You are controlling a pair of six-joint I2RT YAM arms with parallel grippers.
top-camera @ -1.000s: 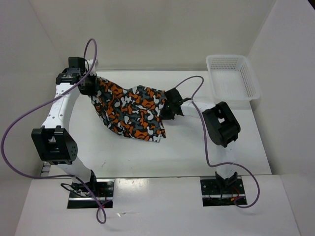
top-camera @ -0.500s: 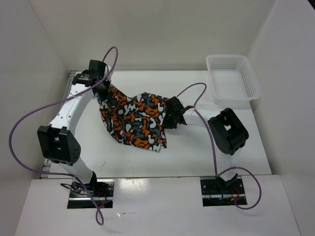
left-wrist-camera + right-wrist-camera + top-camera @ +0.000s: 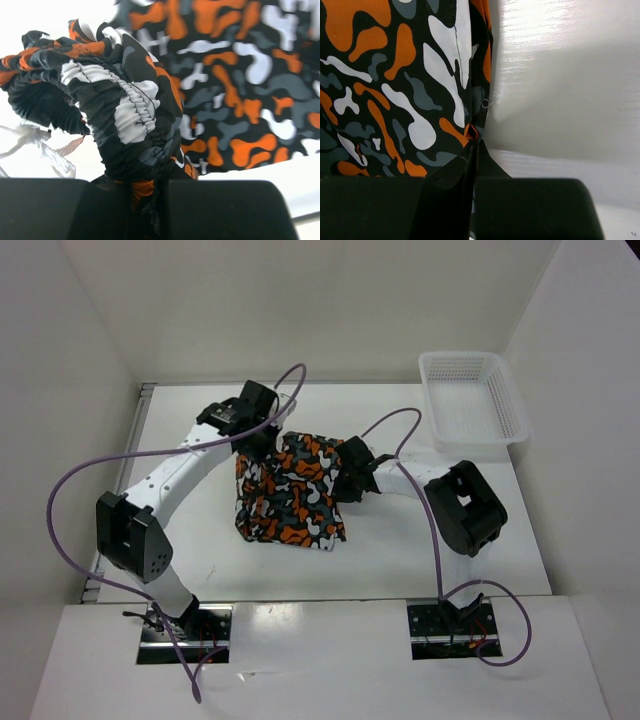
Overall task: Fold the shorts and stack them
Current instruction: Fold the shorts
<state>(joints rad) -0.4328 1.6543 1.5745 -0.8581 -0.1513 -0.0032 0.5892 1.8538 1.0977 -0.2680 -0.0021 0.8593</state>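
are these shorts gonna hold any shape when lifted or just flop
Probably floppy: the shorts drape in loose folds between the left gripper and right gripper. Likely light: thin fabric, held by small pinches at two edges. The gathered waistband bunches thickly, so it may spring out of a fold.

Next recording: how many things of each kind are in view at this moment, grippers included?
Soft fabric shorts, camouflage blotches of orange, white, black and grey-teal: 1
White plastic mesh basket: 1
Black two-finger grippers, left gripper and right gripper, both shut on the shorts: 2
Purple cables: 2
Total: 6
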